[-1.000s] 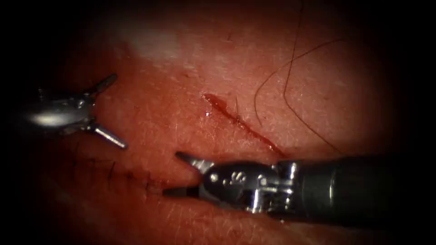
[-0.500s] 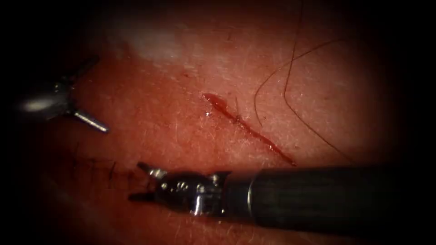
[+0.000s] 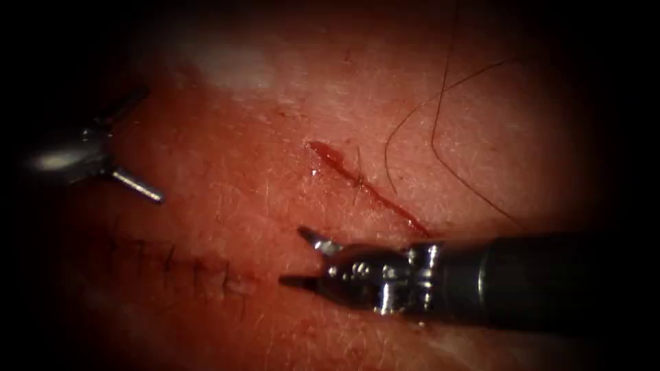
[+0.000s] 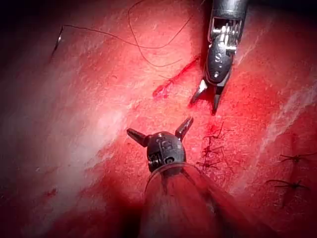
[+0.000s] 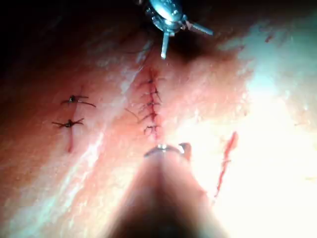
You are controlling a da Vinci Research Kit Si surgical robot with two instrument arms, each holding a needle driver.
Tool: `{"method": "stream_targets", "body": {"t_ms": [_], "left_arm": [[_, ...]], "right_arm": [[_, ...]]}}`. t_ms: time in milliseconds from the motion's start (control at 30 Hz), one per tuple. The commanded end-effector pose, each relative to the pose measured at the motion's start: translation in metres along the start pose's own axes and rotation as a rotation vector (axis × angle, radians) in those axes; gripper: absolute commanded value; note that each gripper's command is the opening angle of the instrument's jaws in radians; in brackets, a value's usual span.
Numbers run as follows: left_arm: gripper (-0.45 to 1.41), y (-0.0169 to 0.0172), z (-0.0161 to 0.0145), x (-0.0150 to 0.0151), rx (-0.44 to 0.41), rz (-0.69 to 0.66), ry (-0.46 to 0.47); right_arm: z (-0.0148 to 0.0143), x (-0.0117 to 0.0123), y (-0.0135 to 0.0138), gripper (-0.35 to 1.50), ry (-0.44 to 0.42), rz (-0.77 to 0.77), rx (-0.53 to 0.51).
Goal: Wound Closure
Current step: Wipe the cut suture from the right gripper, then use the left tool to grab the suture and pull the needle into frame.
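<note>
Both tools empty, jaws spread: left tool (image 3: 127, 148), right tool (image 3: 302, 260); thread (image 3: 440, 130) lies beside the cut (image 3: 371, 192); right wrist view adds two separate stitches (image 5: 72, 111).

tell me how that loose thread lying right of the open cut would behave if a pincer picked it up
The thread lies in slack, wandering curves on the tissue, so it is probably floppy and would drape rather than hold shape. It looks hair-thin, so likely very light. The tissue glistens with red fluid, so the thread may cling and feel slippery. Both the left pincer and right pincer stand open, holding nothing.
</note>
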Motion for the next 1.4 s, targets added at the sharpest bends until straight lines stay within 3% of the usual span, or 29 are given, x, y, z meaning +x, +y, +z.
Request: {"method": "stream_targets", "body": {"t_ms": [33,167,300,467,667,1000,1167,1400], "left_arm": [[1.1,0.0004,0.0006,-0.0006,-0.001,-0.003,-0.002],[1.1,0.0006,0.0011,-0.0002,0.006,-0.001,-0.004],[1.08,0.0011,0.0024,0.0007,-0.005,-0.003,0.0],[1.06,0.0017,0.0063,0.0022,-0.02,-0.014,0.012],[1.06,0.0022,0.0118,0.004,-0.016,0.063,0.002],[0.96,0.0056,0.0203,0.0063,-0.028,0.302,-0.049],[0.89,0.0075,0.0241,0.0055,-0.073,0.396,-0.051],[0.64,0.0092,0.0269,0.0038,-0.127,0.465,-0.082]], "right_arm": [[-0.001,0.0004,-0.001,1.46,0.005,-0.001,0.012],[-0.0043,0.0014,-0.0013,1.46,0.036,0.013,0.025],[-0.0086,0.0029,-0.0012,1.48,0.121,0.04,0.056],[-0.0147,0.0053,-0.0001,1.48,0.226,0.09,0.057],[-0.0194,0.0065,0.0007,1.48,0.287,0.126,0.041],[-0.0226,0.0058,0.0,1.48,0.298,0.135,0.015],[-0.0227,0.0055,0.0001,1.48,0.296,0.136,0.012],[-0.0224,0.0051,0.0003,1.48,0.297,0.133,0.009]]}}
